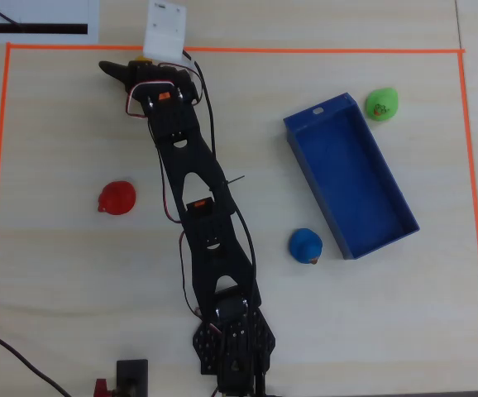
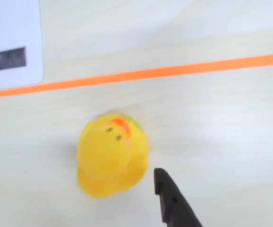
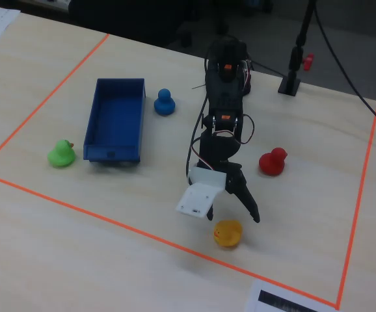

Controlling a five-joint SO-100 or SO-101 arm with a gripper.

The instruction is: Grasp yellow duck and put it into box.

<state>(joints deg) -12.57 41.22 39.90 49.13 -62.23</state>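
**Desk:** Near the far orange tape line (image 2: 141,74), as the wrist view frames it, what have we got?

**Photographer:** The yellow duck (image 2: 112,154) sits alone on the pale table (image 2: 221,132), just inside the tape. The arm is stretched out over it. One dark fingertip (image 2: 167,191) stands just beside the duck's body, not touching. In the fixed view the hand (image 3: 235,207) hangs above the duck (image 3: 228,233), fingers apart and clamped on nothing.

**Desk:** How will the duck handle?

**Photographer:** My guess is light, hollow and a bit squashy, with a smooth skin that could squirt out of a hard pinch. The round body, below the head, looks the best place to close on, from both sides.

**Desk:** And the destination?

**Photographer:** The blue box (image 1: 385,241) lies well apart, toward the right of the overhead view, open and empty.

**Desk:** Anything in the way?

**Photographer:** A blue duck (image 1: 305,246) sits just beside the box's near long wall, a green duck (image 1: 380,103) by its tabbed end, and a red duck (image 1: 117,198) off on the other side of the arm. A carry to the box should pass well clear of the blue one. Nothing crowds the yellow duck itself.
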